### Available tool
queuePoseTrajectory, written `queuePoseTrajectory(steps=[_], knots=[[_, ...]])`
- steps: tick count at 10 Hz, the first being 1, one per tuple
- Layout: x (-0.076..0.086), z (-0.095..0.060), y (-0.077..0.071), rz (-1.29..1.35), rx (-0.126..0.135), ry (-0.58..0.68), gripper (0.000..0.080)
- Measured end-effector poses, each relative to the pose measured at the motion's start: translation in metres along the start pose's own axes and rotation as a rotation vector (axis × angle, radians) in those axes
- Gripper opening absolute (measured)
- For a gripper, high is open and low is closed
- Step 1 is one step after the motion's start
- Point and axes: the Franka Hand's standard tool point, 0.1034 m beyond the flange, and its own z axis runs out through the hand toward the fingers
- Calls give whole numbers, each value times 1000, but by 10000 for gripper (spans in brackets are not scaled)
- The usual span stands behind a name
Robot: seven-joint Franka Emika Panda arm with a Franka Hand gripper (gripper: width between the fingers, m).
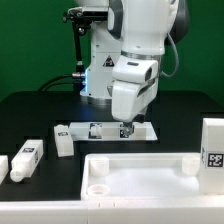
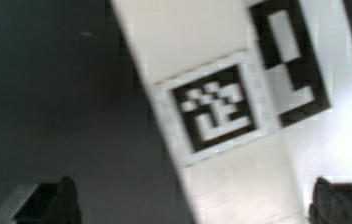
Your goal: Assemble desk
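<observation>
The white tabletop panel (image 1: 150, 161) lies at the front of the black table, rim up, with round sockets in its corners. Two white tagged legs (image 1: 27, 157) lie at the exterior view's left, a third (image 1: 63, 140) lies just behind them, and a larger tagged leg (image 1: 212, 152) stands at the right. My gripper (image 1: 126, 128) hangs low over the marker board (image 1: 100, 131), behind the tabletop. In the wrist view my gripper (image 2: 194, 192) is open and empty, its dark fingertips (image 2: 52, 198) wide apart above the marker board's tags (image 2: 217, 105).
The robot base (image 1: 100, 70) with a blue light stands at the back centre, with a black post and cable beside it. A green wall closes the back. A white strip runs along the front under the tabletop panel.
</observation>
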Motion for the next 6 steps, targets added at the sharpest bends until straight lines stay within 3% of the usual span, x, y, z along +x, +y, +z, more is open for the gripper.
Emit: queuePoseTrajectory(steps=[2, 5, 6], knots=[[-2, 8, -5, 11, 16, -14, 649], [-8, 9, -1, 15, 17, -13, 649], [-8, 9, -1, 16, 17, -13, 560]])
